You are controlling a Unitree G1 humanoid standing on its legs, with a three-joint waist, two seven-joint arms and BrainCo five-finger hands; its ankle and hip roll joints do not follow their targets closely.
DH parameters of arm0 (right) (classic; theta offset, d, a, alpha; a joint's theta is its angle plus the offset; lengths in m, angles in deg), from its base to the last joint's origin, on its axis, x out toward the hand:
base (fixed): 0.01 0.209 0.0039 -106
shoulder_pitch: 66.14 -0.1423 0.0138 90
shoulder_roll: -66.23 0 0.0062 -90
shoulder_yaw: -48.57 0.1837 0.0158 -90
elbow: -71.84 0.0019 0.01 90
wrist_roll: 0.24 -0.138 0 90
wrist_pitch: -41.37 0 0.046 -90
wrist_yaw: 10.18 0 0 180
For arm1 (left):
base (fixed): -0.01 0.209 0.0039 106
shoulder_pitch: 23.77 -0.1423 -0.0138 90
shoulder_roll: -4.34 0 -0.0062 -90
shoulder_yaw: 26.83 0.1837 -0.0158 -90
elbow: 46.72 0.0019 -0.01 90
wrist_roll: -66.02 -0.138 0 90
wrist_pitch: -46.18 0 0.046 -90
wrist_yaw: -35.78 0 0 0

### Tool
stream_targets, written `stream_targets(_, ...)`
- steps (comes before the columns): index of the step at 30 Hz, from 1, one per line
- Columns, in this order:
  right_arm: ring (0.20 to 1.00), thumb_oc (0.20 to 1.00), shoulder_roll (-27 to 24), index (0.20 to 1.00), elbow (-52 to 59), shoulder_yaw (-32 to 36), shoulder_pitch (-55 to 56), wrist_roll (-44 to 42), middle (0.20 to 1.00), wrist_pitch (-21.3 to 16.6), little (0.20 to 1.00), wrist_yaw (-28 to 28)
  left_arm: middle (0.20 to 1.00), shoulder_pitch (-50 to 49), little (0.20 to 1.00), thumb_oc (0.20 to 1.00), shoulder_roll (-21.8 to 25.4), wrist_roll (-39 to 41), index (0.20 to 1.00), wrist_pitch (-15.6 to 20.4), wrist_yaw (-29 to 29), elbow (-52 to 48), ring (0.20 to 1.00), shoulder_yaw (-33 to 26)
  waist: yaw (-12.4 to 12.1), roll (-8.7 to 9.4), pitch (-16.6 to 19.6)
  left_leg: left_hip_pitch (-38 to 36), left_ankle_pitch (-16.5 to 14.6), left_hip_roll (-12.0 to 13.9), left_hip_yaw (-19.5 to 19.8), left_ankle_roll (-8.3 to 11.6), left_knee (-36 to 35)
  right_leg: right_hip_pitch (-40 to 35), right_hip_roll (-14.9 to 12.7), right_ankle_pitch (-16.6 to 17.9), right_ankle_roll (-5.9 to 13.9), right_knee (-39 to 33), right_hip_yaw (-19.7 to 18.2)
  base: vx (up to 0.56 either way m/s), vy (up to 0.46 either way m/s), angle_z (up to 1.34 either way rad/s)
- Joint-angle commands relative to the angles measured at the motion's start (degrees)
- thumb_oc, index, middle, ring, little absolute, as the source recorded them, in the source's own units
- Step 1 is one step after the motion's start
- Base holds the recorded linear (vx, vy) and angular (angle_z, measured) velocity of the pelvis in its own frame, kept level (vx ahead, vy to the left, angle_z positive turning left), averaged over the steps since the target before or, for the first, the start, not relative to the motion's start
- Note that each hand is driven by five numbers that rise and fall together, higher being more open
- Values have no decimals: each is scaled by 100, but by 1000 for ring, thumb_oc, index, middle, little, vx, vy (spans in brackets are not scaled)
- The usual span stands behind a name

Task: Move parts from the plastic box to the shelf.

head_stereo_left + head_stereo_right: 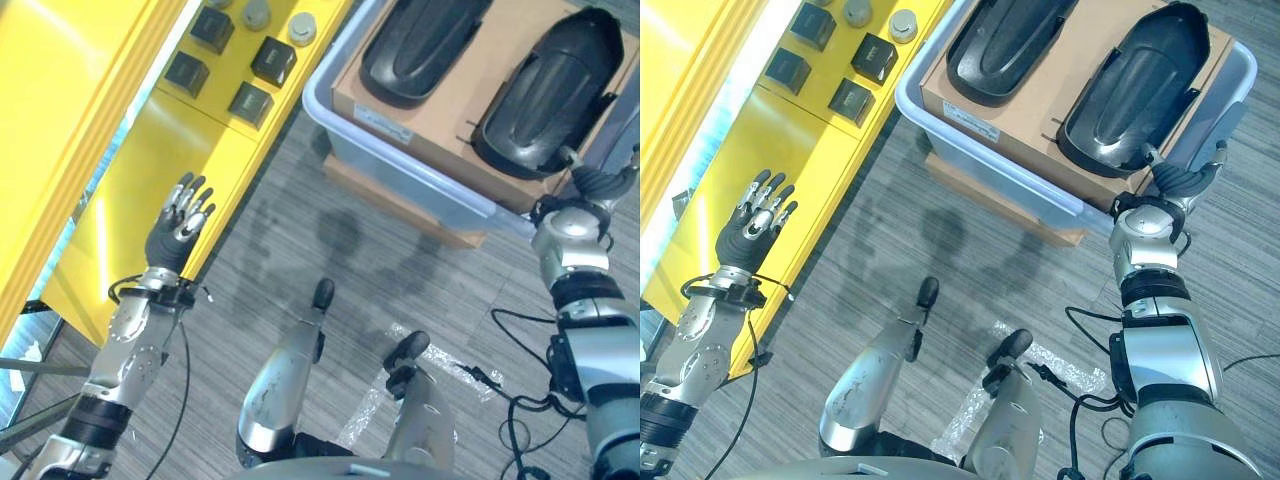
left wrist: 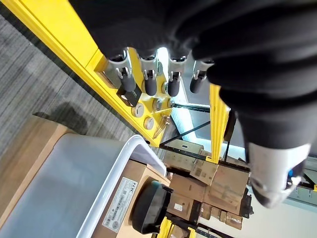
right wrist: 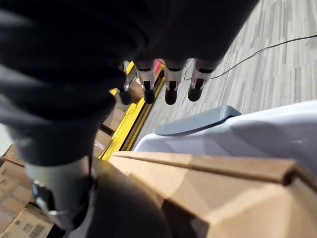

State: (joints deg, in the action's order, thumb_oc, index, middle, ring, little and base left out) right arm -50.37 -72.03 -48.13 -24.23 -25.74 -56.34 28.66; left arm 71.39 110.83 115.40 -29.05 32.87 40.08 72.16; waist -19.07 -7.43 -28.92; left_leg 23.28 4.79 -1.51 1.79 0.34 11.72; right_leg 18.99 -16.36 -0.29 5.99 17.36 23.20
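My left hand [image 1: 178, 225] is raised over the near edge of the yellow shelf [image 1: 150, 165], palm facing inward, to the right, fingers straight and slightly spread, holding nothing. In its own wrist view the fingers [image 2: 148, 84] hang in a loose row with only air under them.

My right hand [image 1: 1175, 182] sits at the near right corner of the plastic box [image 1: 970, 150], wrist up against the box's rim. From the head cameras I only see the dark cover and part of a finger reaching over the edge. In the right wrist view the fingers [image 3: 171, 89] extend forward, relaxed and uncurled, grasping nothing; the thumb [image 3: 59, 183] lies beside the cardboard edge, next to a dark curved surface. I cannot tell whether it is touching that surface.

The pale blue-grey box holds a brown cardboard insert [image 1: 1080, 75], and two black moulded parts lie on it side by side: the right-hand part [image 1: 1140, 85] nearest my right hand, just beyond its fingers, and the left-hand part [image 1: 1000, 40] further along. The box rests on a wooden base [image 1: 990, 195] on grey striped carpet [image 1: 930, 240].

Further up the shelf, well beyond my left hand, sit four small black square blocks [image 1: 250, 102] and a few grey round pieces [image 1: 302, 28].
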Motion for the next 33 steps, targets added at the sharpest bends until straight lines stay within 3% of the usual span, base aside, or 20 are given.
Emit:
stream_targets(1, 1000, 1000, -271, 1000, 345, -290, -169, -148, 1000, -410, 1000, 141, 1000, 22, 1000, 1000, 65, 90, 1000, 385, -134, -180, 1000, -194, -8, -15, -76, 562, -631, -189, 131, 106, 735, -397, 172, -123, 258, -520, 25, 0, 0, 0)
stream_targets(12, 1000, 1000, -224, 1000, 526, -213, -40, -111, 1000, -48, 1000, 27, 1000, -111, 1000, 1000, 132, 284, 1000, 216, -289, -180, 1000, -294, -47, 70, -44, 472, -683, -209, 99, 84, 741, -550, 169, -69, 310, -640, 34, 15, 9, 2)
stream_targets(19, 1000, 1000, -146, 1000, 136, -310, 14, -176, 1000, 79, 1000, -120, 1000, -63, 1000, 1000, 82, 287, 1000, 322, -254, -55, 1000, -158, -43, 33, -84, 531, -669, -226, 82, 77, 757, -520, 146, -39, 330, -663, 11, 0, 0, 0)
stream_targets(29, 1000, 1000, 26, 1000, -386, -377, -28, -693, 1000, -54, 1000, -335, 1000, 15, 1000, 1000, 94, 279, 1000, 471, -70, 48, 1000, -90, -91, -17, -87, 829, -669, -307, 81, 57, 917, -269, 70, -73, 351, -484, 7, 2, 24, 3)
stream_targets(30, 959, 959, 27, 959, -395, -367, -29, -691, 959, -59, 959, -344, 1000, 11, 1000, 1000, 102, 300, 1000, 479, -62, 46, 1000, -94, -93, -19, -87, 843, -672, -309, 78, 56, 928, -260, 65, -77, 353, -473, 7, -2, 43, 5)
stream_targets(31, 721, 721, 45, 721, -393, -354, -30, -724, 721, -64, 721, -333, 1000, -2, 1000, 1000, 102, 300, 1000, 474, -66, 56, 1000, -115, -100, -23, -87, 867, -677, -317, 68, 50, 950, -238, 52, -89, 356, -443, 2, 3, 34, 5)
stream_targets(32, 344, 344, 55, 344, -402, -335, -26, -804, 344, -91, 344, -367, 1000, -10, 1000, 1000, 109, 310, 1000, 467, -70, 64, 1000, -137, -103, -26, -87, 879, -683, -325, 61, 44, 966, -217, 42, -99, 358, -412, -6, 4, 39, 4)
stream_targets(33, 200, 200, 77, 200, -404, -321, -33, -858, 200, -110, 200, -397, 1000, -13, 1000, 1000, 114, 295, 1000, 460, -64, 67, 1000, -146, -107, -20, -87, 900, -692, -333, 53, 38, 993, -195, 35, -109, 359, -379, -13, 2, 30, 4)
